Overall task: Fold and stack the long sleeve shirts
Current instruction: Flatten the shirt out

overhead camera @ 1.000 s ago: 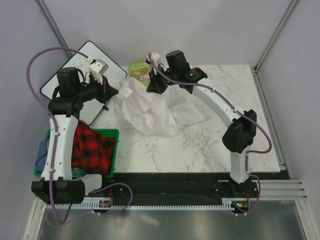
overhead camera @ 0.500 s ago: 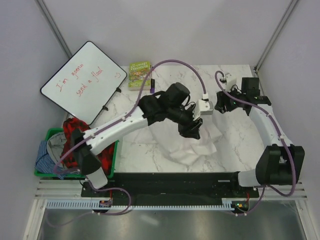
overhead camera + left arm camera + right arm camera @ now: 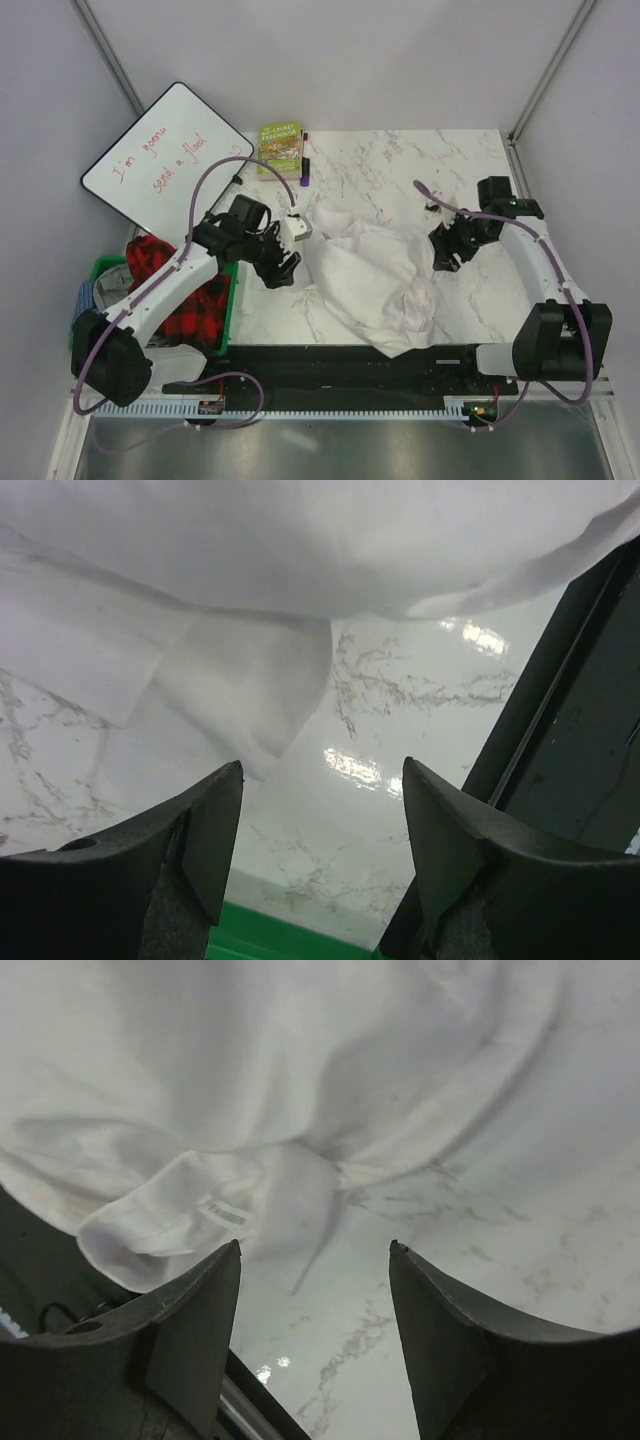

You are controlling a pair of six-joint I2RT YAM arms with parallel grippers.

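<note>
Left gripper [image 3: 283, 270] jaws spread, empty, just beside the white shirt [image 3: 375, 285]. Right gripper [image 3: 446, 252] likewise spread, empty, at its right side. Shirt lies rumpled and unfolded, reaching the table's [image 3: 450, 165] near edge, probably laid there for flattening. Far half holds a whiteboard and a book; green bin [image 3: 232, 285] crowds the left edge.

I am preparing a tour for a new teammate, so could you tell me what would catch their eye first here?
A crumpled white shirt sprawls over the middle of the marble table, the left gripper and right gripper open and empty on either side. Next come the whiteboard with red handwriting at far left and the red plaid cloth in the green bin at near left.
</note>
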